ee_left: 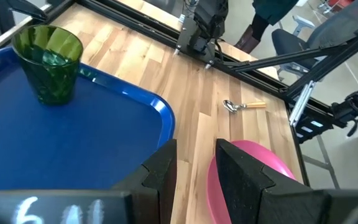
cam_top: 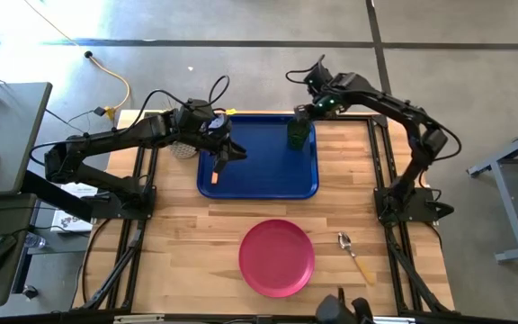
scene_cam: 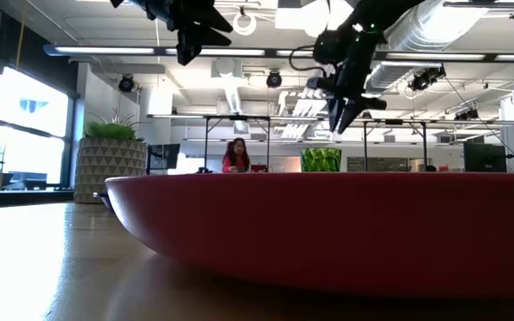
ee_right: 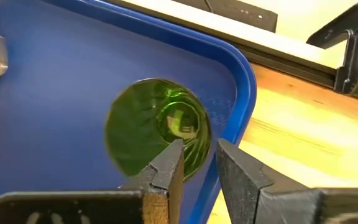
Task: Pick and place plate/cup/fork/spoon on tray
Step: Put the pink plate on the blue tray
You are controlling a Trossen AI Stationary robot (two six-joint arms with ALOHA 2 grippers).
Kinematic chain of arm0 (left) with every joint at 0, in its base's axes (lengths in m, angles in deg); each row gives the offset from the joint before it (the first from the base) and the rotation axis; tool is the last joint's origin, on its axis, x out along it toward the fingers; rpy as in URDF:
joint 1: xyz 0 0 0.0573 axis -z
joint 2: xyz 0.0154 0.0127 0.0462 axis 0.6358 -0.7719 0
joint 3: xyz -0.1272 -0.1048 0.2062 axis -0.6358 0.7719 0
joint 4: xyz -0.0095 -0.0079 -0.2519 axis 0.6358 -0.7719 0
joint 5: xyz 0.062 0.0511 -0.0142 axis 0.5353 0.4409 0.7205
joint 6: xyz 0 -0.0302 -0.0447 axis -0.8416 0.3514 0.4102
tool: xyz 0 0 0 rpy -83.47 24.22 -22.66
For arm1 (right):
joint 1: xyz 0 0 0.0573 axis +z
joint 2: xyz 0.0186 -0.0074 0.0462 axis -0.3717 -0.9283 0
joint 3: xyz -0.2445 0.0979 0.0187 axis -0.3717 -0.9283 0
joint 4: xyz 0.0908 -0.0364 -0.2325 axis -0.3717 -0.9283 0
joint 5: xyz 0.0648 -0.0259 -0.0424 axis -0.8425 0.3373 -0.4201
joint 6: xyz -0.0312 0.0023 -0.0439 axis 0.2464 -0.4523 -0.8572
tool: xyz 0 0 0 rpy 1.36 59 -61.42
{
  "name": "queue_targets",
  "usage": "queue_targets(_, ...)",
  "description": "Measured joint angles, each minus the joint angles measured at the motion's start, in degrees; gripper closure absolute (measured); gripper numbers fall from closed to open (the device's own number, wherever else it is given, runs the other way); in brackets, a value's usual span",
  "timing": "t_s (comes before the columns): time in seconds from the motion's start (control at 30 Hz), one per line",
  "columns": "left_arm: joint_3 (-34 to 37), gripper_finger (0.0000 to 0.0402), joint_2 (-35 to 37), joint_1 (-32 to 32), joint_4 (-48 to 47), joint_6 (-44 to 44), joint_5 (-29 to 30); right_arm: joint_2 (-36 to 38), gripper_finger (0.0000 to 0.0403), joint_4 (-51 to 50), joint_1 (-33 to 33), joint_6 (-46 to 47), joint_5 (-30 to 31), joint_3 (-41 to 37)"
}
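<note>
Green cup [cam_top: 298, 133] stands upright at blue tray's [cam_top: 268, 180] upper right; orange-handled fork [cam_top: 214, 176] lies lower left; pink plate [cam_top: 277, 257] and spoon [cam_top: 354, 255] below.

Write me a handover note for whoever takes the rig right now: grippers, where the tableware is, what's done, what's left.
Right gripper: open, directly above the cup, holding nothing.
Left gripper: open and empty, over the tray's left part.
Cup: upright on the tray, at its far right corner.
Fork: lying on the tray near its left edge.
Plate: on the bare table, near side of the tray.
Spoon: on the table, right of the plate.
Done: cup and fork.
Left: plate and spoon.
</note>
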Motion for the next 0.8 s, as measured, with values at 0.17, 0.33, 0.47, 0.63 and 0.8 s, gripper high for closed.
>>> queue_targets(0.17, 0.0, 0.0302, 0.0, 0.0, 0.0, 0.0, 3.2, 4.2, 0.0315, -0.1, 2.0, 0.4, -0.3, 0.0)
queue_targets(0.33, 0.0, 0.0302, 0.0, 0.0, -0.2, -2.3, 3.3, 7.5, 0.0315, -0.1, 5.6, 3.0, 3.4, 0.0)
queue_targets(0.47, 0.0, 0.0302, 0.0, -0.1, -1.5, -4.9, 3.3, 9.6, 0.0315, -0.1, 9.5, 5.4, 4.5, 0.0)
queue_targets(0.63, 0.0, 0.0302, 0.0, -1.4, -3.2, -5.4, 3.3, 11.4, 0.0315, -0.1, 14.7, 9.2, 4.9, 0.0)
queue_targets(0.8, 0.0, 0.0302, 0.0, 0.1, -3.4, -5.4, 2.7, 12.6, 0.0315, -0.1, 19.3, 12.9, 6.2, 0.0)
